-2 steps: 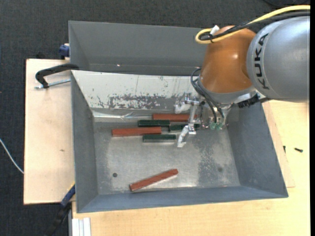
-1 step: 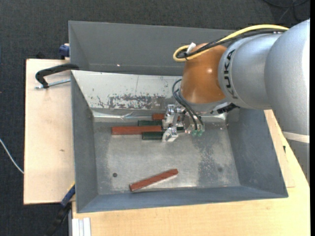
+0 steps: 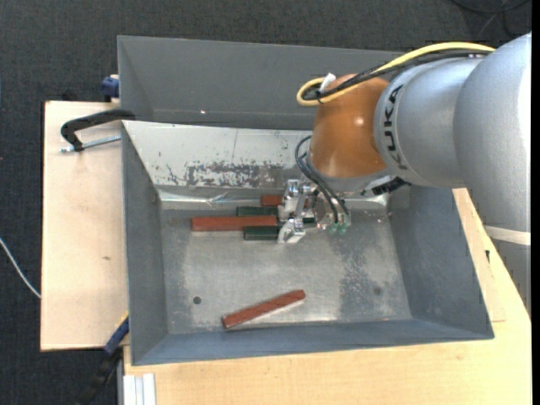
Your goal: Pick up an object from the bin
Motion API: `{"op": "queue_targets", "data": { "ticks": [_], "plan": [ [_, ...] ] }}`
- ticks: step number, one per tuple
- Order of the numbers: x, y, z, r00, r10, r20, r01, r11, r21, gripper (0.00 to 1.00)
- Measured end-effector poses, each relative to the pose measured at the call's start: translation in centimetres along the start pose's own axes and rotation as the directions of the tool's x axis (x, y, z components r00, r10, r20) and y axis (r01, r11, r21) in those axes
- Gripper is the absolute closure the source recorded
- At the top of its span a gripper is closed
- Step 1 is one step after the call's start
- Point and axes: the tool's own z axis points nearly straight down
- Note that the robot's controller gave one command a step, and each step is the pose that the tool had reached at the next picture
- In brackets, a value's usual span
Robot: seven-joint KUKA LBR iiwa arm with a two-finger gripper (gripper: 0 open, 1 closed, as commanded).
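My gripper (image 3: 294,218) hangs low at the back middle of the bin, its metal fingers (image 3: 289,231) down among a small cluster of sticks. Right at the fingertips lies a dark green stick (image 3: 260,234), with a second dark green stick (image 3: 256,212) just behind it. A long red-brown stick (image 3: 232,224) lies between them, stretching left from the gripper. A short orange-red piece (image 3: 270,200) shows at the back wall beside the gripper. I cannot make out whether anything sits between the fingers.
Another red-brown stick (image 3: 262,309) lies alone, slanted, near the bin's front wall. The arm with its orange cover fills the space above the bin's back right.
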Motion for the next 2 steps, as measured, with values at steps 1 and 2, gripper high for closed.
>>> {"op": "queue_targets", "data": {
  "ticks": [1,2],
  "plan": [
    [-0.1,0.6,-2.7,0.999,-0.052,-0.008,0.052,0.999,0.001,1.0],
    [0.6,0.4,-17.2,1.0,0.027,-0.005,-0.027,1.0,0.001,1.0]
  ]
}}
